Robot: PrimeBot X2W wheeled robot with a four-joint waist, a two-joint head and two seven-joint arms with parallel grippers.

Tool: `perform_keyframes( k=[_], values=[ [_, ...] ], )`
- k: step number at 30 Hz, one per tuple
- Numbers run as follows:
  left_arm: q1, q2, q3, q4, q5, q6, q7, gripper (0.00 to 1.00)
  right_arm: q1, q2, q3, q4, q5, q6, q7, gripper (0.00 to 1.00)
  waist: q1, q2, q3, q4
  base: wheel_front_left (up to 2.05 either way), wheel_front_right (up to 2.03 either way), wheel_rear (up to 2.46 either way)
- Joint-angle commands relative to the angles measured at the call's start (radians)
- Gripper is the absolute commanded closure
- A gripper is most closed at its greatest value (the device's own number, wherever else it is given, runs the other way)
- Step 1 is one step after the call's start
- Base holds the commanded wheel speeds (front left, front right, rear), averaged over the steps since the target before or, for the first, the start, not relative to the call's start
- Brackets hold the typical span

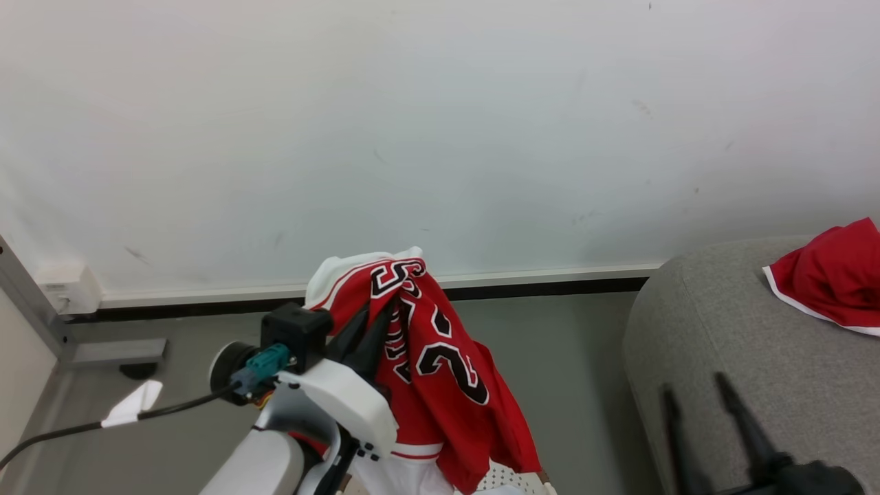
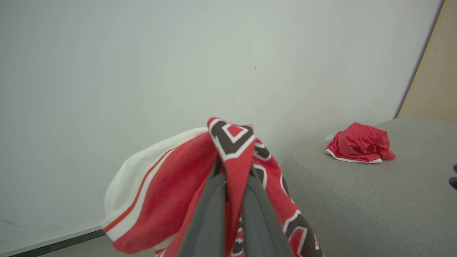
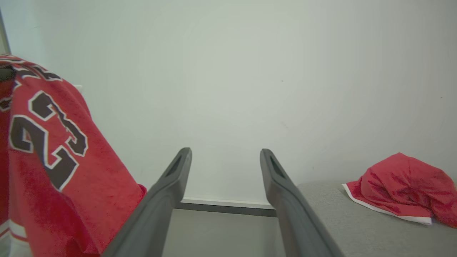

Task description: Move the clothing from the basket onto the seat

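Note:
My left gripper (image 1: 385, 302) is shut on the red jersey (image 1: 440, 371) with dark-and-white lettering, held up in the air; the cloth drapes over the fingers (image 2: 214, 200) and hangs down. Below it a corner of the cream perforated basket (image 1: 515, 478) peeks out at the bottom edge. A plain red garment with white trim (image 1: 832, 278) lies crumpled on the grey seat (image 1: 722, 357) at the right. My right gripper (image 1: 694, 388) is open over the seat's near edge, its fingers (image 3: 178, 171) apart with nothing between them. The jersey (image 3: 53, 160) hangs to its left.
A pale wall with a white skirting board (image 1: 550, 275) runs behind everything. Grey floor (image 1: 564, 357) lies between the basket and the seat. A black cable with white tape (image 1: 130, 405) trails at the lower left, by a grey frame post (image 1: 34, 309).

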Motion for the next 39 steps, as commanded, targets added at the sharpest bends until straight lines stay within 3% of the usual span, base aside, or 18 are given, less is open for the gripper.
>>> perform_keyframes(
  k=[1,6,12,24,25,26,33,34,36,37,39],
  values=[
    [0.008,0.005,-0.002,-0.012,-0.012,0.003,0.002,1.0,-0.004,-0.01,0.029,-0.003,-0.005,-0.002,-0.003,0.0,0.0001,-0.0001,0.001,0.001,0.0,0.0,0.0],
    [-0.006,-0.008,-0.02,-0.042,-0.007,0.006,0.014,1.0,-0.069,-0.063,0.233,-0.011,0.0,-0.002,0.008,0.0,0.0001,-0.0001,0.005,0.006,0.0,0.0,0.0],
    [-0.022,-0.025,-0.045,-0.058,0.0,0.0,0.024,1.0,-0.18,-0.057,0.401,0.047,0.018,-0.002,0.031,0.0,0.0001,-0.0001,0.013,0.009,0.0,0.0,0.0],
    [-0.056,-0.085,-0.132,-0.075,0.003,-0.03,0.053,1.0,-0.433,0.003,0.517,0.442,-0.017,-0.002,0.01,0.0,0.0001,-0.0001,0.021,0.041,0.0,0.0,0.0],
    [-0.058,-0.089,-0.138,-0.076,0.004,-0.031,0.055,1.0,-0.444,0.006,0.507,0.471,-0.008,-0.002,0.005,0.56,0.0001,-0.0001,0.022,0.045,0.0,0.0,0.0],
    [-0.059,-0.093,-0.142,-0.077,0.003,-0.033,0.056,1.0,-0.455,0.007,0.501,0.477,0.013,-0.002,0.003,0.99,0.0001,-0.0001,0.023,0.05,0.0,0.0,0.0],
    [-0.05,-0.087,-0.146,-0.067,0.001,-0.024,0.047,1.0,-0.47,0.006,0.46,0.433,0.113,-0.002,-0.004,1.0,0.0001,-0.0001,0.034,0.055,0.0,0.0,0.0],
    [-0.048,-0.085,-0.145,-0.066,0.001,-0.022,0.045,0.88,-0.465,0.006,0.447,0.422,0.117,-0.002,-0.004,1.0,0.0001,-0.0001,0.036,0.053,0.0,0.0,0.0],
    [-0.04,-0.083,-0.145,-0.064,0.003,-0.022,0.04,0.55,-0.455,0.006,0.419,0.407,0.115,-0.002,-0.005,1.0,0.0001,-0.0001,0.038,0.049,0.0,0.0,0.0],
    [-0.037,-0.081,-0.146,-0.063,0.003,-0.021,0.036,0.02,-0.45,0.006,0.404,0.4,0.111,-0.002,-0.005,1.0,0.0001,-0.0001,0.039,0.048,0.0,0.0,0.0],
    [-0.031,-0.079,-0.148,-0.061,-0.002,-0.022,0.033,0.0,-0.442,0.007,0.369,0.385,0.102,-0.002,-0.005,1.0,0.0001,-0.0001,0.041,0.044,0.0,0.0,0.0]
  ],
)
